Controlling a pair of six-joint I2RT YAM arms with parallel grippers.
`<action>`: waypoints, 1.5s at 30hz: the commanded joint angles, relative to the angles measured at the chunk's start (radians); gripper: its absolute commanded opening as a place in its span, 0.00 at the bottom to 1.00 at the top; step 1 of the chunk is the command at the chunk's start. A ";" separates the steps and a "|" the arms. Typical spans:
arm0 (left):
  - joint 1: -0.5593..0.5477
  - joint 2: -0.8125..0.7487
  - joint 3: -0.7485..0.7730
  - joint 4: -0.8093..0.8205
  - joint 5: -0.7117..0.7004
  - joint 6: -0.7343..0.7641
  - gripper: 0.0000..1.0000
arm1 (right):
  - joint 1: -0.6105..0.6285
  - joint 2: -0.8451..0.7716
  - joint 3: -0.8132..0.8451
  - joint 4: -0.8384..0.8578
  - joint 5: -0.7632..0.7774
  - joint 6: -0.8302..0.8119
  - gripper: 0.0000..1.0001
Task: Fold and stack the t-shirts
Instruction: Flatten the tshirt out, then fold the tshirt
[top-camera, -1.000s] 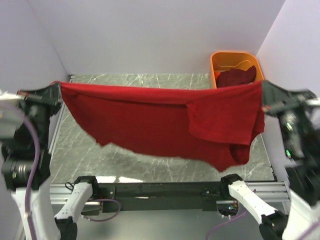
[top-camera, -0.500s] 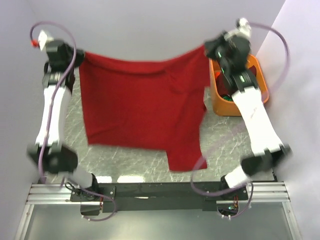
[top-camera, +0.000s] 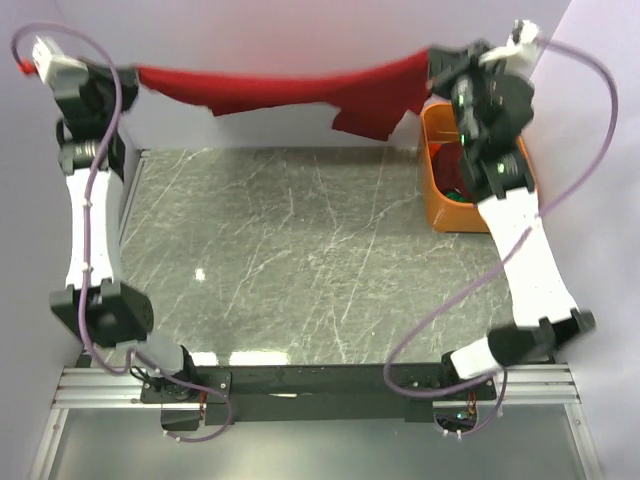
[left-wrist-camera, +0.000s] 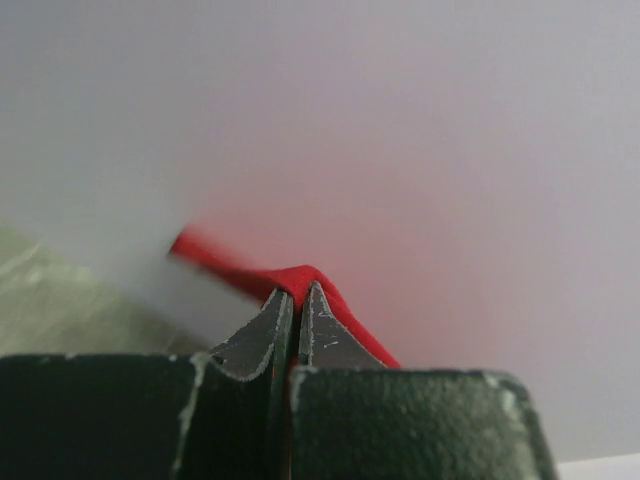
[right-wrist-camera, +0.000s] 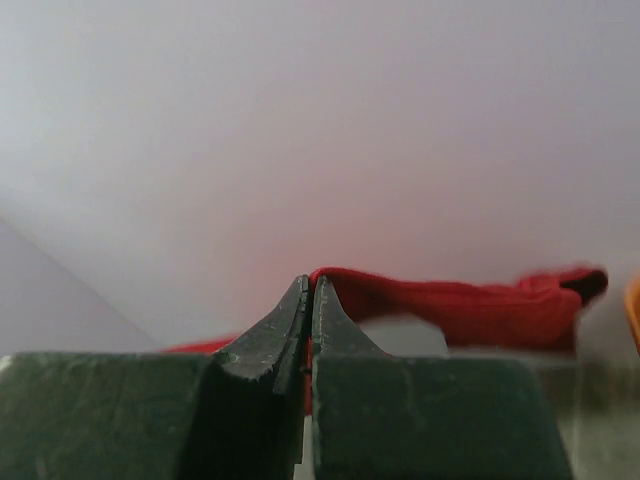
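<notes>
The bright red t-shirt (top-camera: 290, 88) hangs stretched between both grippers, high against the back wall and far above the table. My left gripper (top-camera: 128, 78) is shut on its left end; the left wrist view shows red cloth (left-wrist-camera: 300, 278) pinched at the fingertips. My right gripper (top-camera: 436, 62) is shut on its right end; the right wrist view shows red cloth (right-wrist-camera: 450, 300) running right from the closed tips. A dark maroon shirt (top-camera: 452, 160) and a bit of green cloth (top-camera: 455, 195) lie in the orange tub, partly hidden by my right arm.
The orange plastic tub (top-camera: 462, 215) stands at the back right corner of the grey marble table (top-camera: 300, 260). White walls close in the back and both sides. Both arms reach up and back along the table's sides.
Both arms have swung farther back, to the back wall. The red shirt went from hanging low and wide to a thin high band.
</notes>
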 joint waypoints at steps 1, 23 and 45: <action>0.007 -0.102 -0.226 0.058 -0.004 0.003 0.00 | -0.013 -0.102 -0.262 0.085 0.021 0.071 0.00; 0.013 -0.409 -1.309 0.030 -0.144 -0.241 0.01 | -0.015 -0.331 -1.273 -0.030 -0.004 0.236 0.00; 0.012 -0.773 -1.490 -0.216 -0.213 -0.195 0.15 | -0.016 -0.675 -1.379 -0.293 -0.011 0.211 0.00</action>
